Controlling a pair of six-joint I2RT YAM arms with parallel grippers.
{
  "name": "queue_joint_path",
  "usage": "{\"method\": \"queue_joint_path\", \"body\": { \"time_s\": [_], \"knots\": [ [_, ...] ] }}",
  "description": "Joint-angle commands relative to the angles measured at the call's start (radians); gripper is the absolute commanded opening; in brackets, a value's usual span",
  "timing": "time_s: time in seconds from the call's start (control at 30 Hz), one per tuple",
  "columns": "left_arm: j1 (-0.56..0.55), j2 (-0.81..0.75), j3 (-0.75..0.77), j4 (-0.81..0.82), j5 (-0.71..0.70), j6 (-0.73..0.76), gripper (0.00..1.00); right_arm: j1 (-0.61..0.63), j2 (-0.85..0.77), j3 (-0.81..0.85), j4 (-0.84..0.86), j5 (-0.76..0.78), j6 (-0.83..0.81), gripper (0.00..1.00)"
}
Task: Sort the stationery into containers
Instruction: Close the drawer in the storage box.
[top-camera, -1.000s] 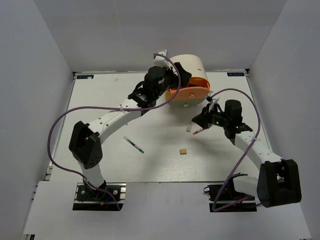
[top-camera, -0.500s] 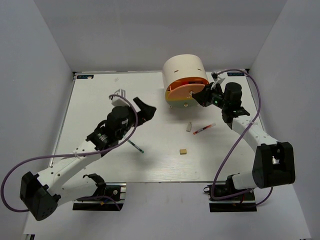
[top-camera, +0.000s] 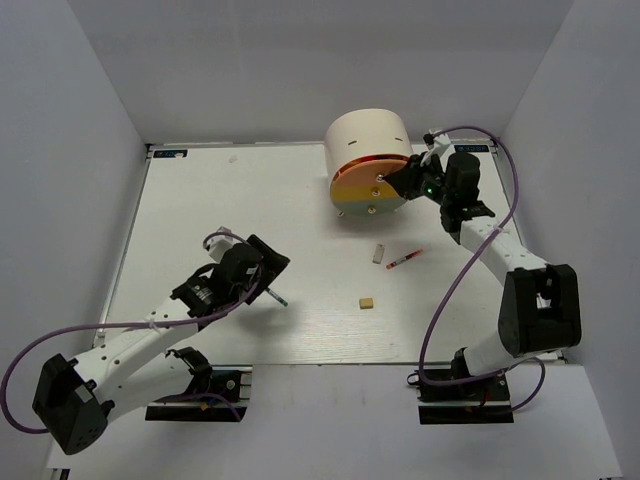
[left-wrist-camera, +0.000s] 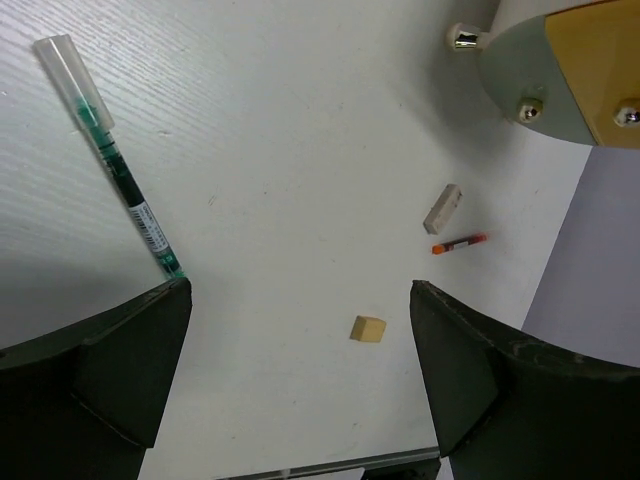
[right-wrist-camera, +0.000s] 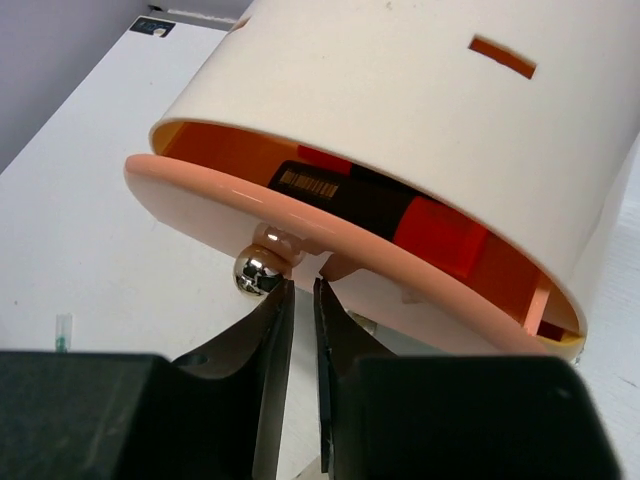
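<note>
**Ajar drawer, off-centre pen**

Your right gripper (right-wrist-camera: 303, 285), fingers pinched nearly together on nothing visible, sits just beside the chrome knob (right-wrist-camera: 255, 272) of the cream drum-shaped organiser's (right-wrist-camera: 420, 110) orange top drawer (right-wrist-camera: 230, 195). The drawer is ajar over a black highlighter (right-wrist-camera: 330, 190), so pushing off the knob could slip or jam it.

Well in front of the organiser, your left gripper (left-wrist-camera: 300, 290) is spread wide. The thin green-inked pen (left-wrist-camera: 120, 180) lies by one finger, and descending may roll it.

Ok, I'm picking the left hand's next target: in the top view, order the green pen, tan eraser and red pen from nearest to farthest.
1. green pen, right beside the left hand
2. tan eraser, mid-table, off to its right
3. red pen, farther right, nearer the organiser
</note>
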Motion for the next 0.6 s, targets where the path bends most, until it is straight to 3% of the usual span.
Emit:
{"method": "queue_joint_path", "body": {
  "time_s": [0.0,0.27,0.57],
  "knots": [
    [0.002,0.028,-0.006,-0.055,-0.023,-0.076,1.0,-0.005,0.028,0.06,0.047,0.017,-0.012,0.2],
    [0.002,0.168,0.049,-0.106,0.02,-0.097,1.0,-0.008,0.064,0.078,0.047,0.019,-0.014,0.27],
    [0.002,0.214,0.04,-0.085,0.039,-0.097,1.0,-0.015,0.09,0.103,0.058,0.02,-0.005,0.33]
  ]
}}
